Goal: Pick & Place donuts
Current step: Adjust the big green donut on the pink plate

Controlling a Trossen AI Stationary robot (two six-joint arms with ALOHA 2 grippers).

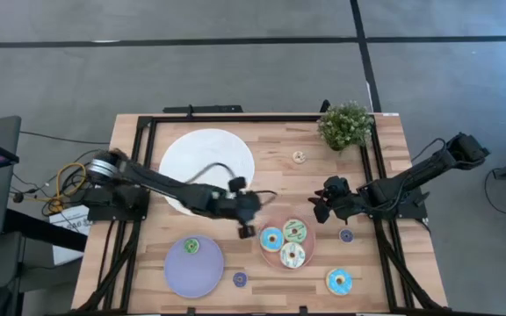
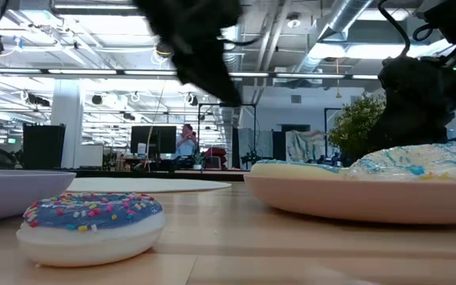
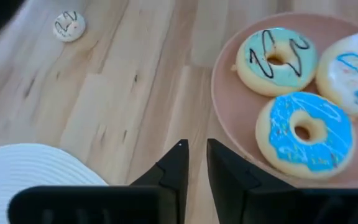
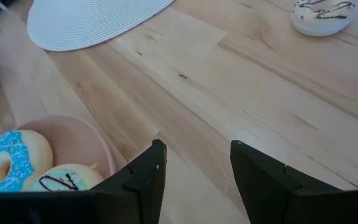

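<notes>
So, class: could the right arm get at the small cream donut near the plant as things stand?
Probably yes. The right gripper is open above bare wood, and the cream donut lies alone farther back. Nothing lies between them, and the plant stands off to one side of it.

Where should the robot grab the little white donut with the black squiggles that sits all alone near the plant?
Probably from straight above, with one finger on each side, pinching the outer edge of the small white donut. It lies flat on the bare table with nothing touching it. The right gripper, fingers open, looks nearer than the left gripper.
</notes>
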